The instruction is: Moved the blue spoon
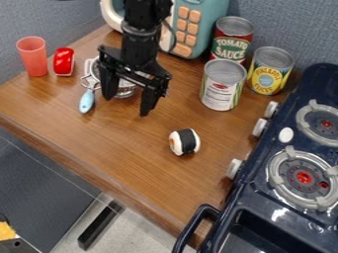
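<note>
"How's the gripper [127, 106]?"

"Wide open, fingers well spread and pointing down, nothing between the tips. It overlaps a metal bowl [125, 90] in view; I can't tell whether they touch."

"And the blue spoon [86, 101]?"

"On the bench [135, 153], just beside the gripper on the view's left. Its blue handle points toward the front edge; its far end is hard to make out against the metal."

"What about room?"

"Wood lies between spoon and front edge. The red can [64, 62] and red cup [33, 57] stand behind, further left. Rightward come the sushi roll [188, 141], then the stove [261, 185]."
</note>
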Motion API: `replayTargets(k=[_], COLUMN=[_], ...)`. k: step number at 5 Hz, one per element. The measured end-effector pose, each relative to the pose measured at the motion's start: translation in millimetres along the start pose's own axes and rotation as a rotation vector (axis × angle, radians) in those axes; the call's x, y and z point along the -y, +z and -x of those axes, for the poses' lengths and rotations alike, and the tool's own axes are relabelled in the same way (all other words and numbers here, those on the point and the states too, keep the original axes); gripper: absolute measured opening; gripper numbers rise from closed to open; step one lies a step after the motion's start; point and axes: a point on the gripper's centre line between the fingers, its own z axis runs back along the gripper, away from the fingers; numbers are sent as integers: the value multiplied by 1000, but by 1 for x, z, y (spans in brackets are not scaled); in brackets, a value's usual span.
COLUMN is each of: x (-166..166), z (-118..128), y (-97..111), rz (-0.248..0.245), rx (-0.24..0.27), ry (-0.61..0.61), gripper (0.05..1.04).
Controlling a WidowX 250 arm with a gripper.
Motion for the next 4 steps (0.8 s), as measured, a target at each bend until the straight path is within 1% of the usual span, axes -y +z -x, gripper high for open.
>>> replayTargets(k=[2, 3, 4], x=[-20, -24, -30], z=[3, 4, 6], y=[-6, -6, -17], rz=[2, 3, 1], rx=[3, 2, -29], ry=[129, 136, 148], gripper=[1000, 1000, 1000])
